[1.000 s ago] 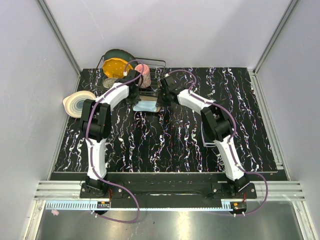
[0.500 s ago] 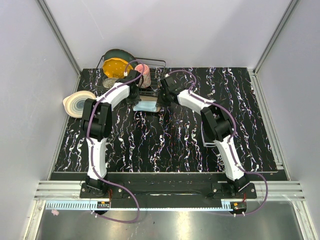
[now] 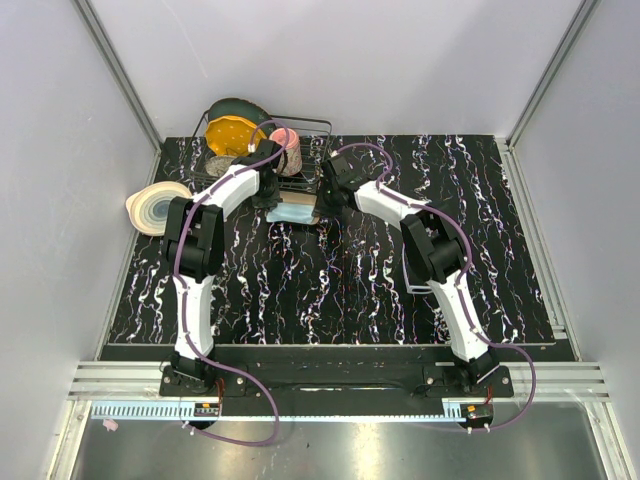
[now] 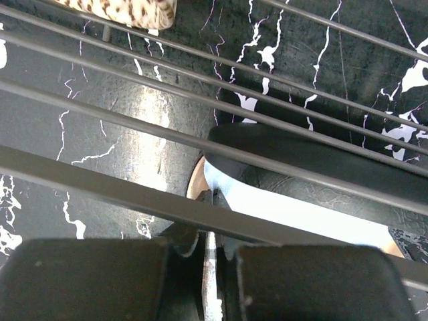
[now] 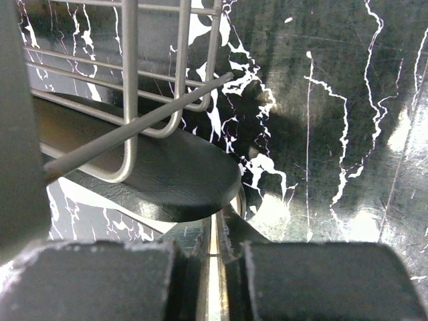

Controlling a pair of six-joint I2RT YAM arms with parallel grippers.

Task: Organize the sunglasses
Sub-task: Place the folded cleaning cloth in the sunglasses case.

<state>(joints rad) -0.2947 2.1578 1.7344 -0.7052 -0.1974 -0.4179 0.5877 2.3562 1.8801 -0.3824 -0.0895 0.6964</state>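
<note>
Black case (image 4: 301, 157), near left gripper (image 4: 211, 247), right gripper (image 5: 215, 246)

You see the left gripper (image 3: 272, 200) and right gripper (image 3: 325, 198) positioned at either end of a light-blue cloth (image 3: 290, 214), just left of centre on the worktop (image 3: 500, 220), just beside the wire rack (image 3: 312, 128).

The black, white-veined table top (image 3: 340, 290) is taken in from high above and behind the arm bases, looking down and forward from far off. The left wrist view is set very close, looking past the left gripper (image 4: 212, 251) through the grey bars of a wire dish rack (image 4: 100, 187) at a black oblong glasses case (image 4: 321, 157). The right wrist view looks past the right gripper (image 5: 215, 247), equally near, at the case's other end. Rack and case are shared by both wrist views.
</note>
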